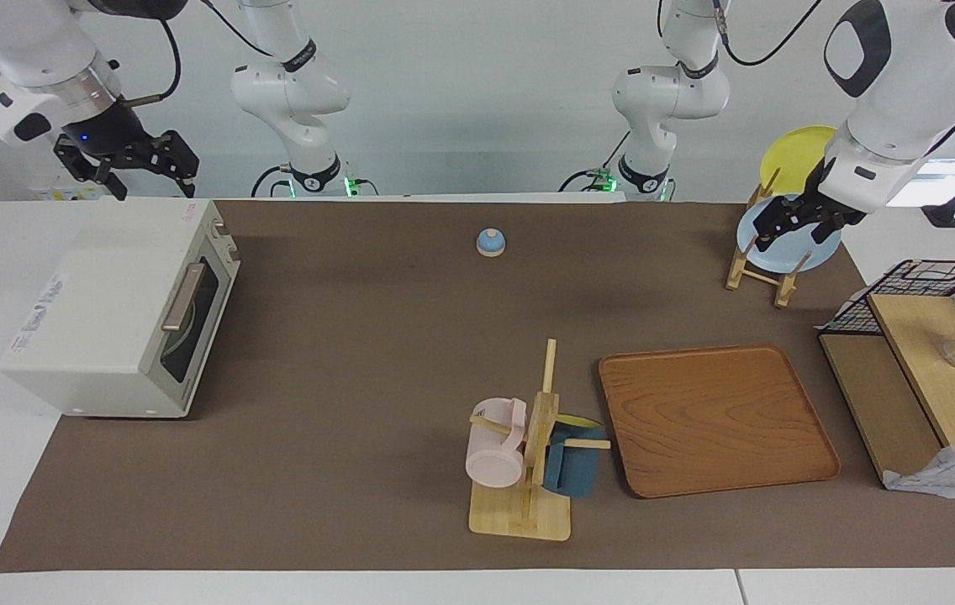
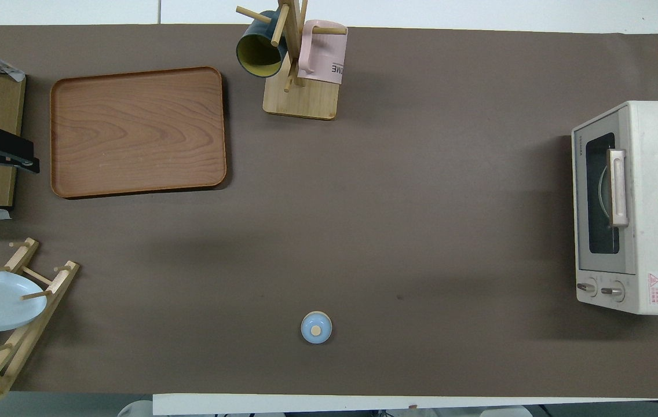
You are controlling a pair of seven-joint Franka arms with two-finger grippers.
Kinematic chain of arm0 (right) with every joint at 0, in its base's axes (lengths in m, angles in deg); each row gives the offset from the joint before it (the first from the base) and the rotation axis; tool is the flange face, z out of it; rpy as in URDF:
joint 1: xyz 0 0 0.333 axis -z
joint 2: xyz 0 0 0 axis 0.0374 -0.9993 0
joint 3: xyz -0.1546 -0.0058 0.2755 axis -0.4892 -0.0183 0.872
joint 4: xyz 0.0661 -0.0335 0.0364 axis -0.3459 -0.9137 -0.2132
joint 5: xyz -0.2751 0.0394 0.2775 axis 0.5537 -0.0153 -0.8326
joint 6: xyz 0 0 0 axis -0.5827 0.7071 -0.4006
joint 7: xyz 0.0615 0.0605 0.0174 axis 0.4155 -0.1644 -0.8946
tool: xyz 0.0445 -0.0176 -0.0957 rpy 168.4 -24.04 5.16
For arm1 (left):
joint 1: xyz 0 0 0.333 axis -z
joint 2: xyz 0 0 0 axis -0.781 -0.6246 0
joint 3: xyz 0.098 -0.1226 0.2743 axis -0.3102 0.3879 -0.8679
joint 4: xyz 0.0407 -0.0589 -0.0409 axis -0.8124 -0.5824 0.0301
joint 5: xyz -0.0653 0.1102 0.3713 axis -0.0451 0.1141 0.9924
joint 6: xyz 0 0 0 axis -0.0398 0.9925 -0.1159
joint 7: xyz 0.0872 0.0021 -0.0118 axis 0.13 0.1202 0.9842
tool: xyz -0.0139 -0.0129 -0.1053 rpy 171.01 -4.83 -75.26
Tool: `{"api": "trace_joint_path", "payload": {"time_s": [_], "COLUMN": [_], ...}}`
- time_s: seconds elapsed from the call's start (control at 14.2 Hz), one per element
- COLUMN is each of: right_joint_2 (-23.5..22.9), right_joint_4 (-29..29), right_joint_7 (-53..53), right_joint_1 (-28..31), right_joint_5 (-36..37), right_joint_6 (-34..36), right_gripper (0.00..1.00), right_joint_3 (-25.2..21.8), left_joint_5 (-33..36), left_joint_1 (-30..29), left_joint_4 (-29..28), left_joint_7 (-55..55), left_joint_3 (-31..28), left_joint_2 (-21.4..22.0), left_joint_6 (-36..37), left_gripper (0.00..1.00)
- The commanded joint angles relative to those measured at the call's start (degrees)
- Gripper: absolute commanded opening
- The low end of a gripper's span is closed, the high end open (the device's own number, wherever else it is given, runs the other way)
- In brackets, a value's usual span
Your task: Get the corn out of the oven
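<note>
Oven (image 1: pixel 120 311): door closed, at the tabletop (image 1: pixel 360 353) edge by the right arm's end.
Corn: not visible; presumably inside the oven.
Right gripper (image 1: pixel 126 165): spread, empty, above the oven.
Left gripper (image 1: pixel 797 220): waiting over the plate rack (image 1: pixel 767 260), fingers unclear.
Progress: nothing done yet; opening, grasping, removing remain.

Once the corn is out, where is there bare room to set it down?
Widest bare mat: between the oven, the bell and the mug rack. The wooden tray is bare too. It is crowded by the plate rack and wire basket.
</note>
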State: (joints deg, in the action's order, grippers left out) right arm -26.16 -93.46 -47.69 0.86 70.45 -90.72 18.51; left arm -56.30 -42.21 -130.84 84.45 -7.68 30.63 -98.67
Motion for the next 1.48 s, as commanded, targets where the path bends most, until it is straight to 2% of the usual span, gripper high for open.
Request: {"api": "trace_joint_path", "payload": {"time_s": [0.0, 0.49, 0.56, 0.63, 0.71, 0.78, 0.92, 1.13, 1.41], "right_joint_2": [0.3, 0.8, 0.9, 0.8, 0.9, 1.5, 1.8, 1.2, -2.8], "right_joint_4": [-0.8, -2.3, -2.5, -2.6, -3.3, -5.1, -9.7, -16.8, -18.7], "right_joint_7": [0.2, -0.3, -0.5, -1.2, -1.8, -2.2, -2.8, -2.8, -1.4], "right_joint_1": [-0.2, 0.1, -0.1, -0.6, -0.7, -0.7, -0.7, -0.8, -0.7], "right_joint_5": [0.0, -0.1, -0.2, -0.1, -0.1, 0.1, 0.3, 5.3, 7.6], "right_joint_6": [-0.1, -0.4, -1.6, -3.0, -3.7, -6.3, -10.1, -18.2, -22.1], "right_gripper": [1.00, 1.00, 0.95, 0.54, 0.20, 0.01, 0.00, 0.00, 0.00], "right_joint_3": [-0.3, -0.4, -0.4, -0.3, -0.3, -0.3, -0.2, 0.0, 0.0], "left_joint_5": [0.9, 0.9, 0.9, 0.9, 0.9, 0.9, 0.9, 0.9, 0.9], "left_joint_1": [-0.2, -0.2, -0.1, -0.2, -0.2, -0.2, -0.2, -0.2, -0.2], "left_joint_4": [0.3, 0.3, 0.3, 0.3, 0.3, 0.3, 0.3, 0.3, 0.3], "left_joint_7": [-0.6, -0.6, -0.6, -0.6, -0.6, -0.6, -0.6, -0.6, -0.6], "left_joint_3": [0.2, 0.2, 0.2, 0.2, 0.2, 0.2, 0.2, 0.2, 0.2], "left_joint_2": [0.0, 0.0, 0.0, 0.0, 0.0, 0.0, 0.0, 0.0, 0.0], "left_joint_6": [0.3, 0.3, 0.3, 0.3, 0.3, 0.3, 0.3, 0.3, 0.3], "left_gripper": [1.00, 1.00, 1.00, 1.00, 1.00, 1.00, 1.00, 1.00, 1.00]}}
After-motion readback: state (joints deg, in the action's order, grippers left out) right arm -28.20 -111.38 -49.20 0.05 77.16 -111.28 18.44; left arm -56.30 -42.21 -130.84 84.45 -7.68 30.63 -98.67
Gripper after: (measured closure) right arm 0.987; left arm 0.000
